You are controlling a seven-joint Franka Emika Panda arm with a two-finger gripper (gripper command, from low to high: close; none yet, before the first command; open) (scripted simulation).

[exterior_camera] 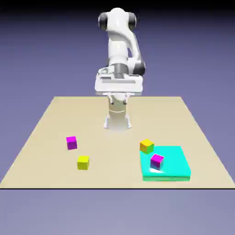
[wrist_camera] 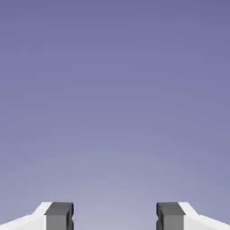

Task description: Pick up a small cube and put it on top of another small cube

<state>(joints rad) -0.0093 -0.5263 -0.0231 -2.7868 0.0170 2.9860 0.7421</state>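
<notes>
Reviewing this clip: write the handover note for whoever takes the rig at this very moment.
End effector: open, nothing between the fingertips, raised well above the table.
Cubes, in the exterior view: one magenta cube on the table at the left, with the yellow cube nearer the camera; the orange cube by the cyan slab; another magenta cube over the slab.
Done: no cube is stacked on another.
Left: everything, from pick to place. The task doesn't say which cube goes on which, so check first.
</notes>
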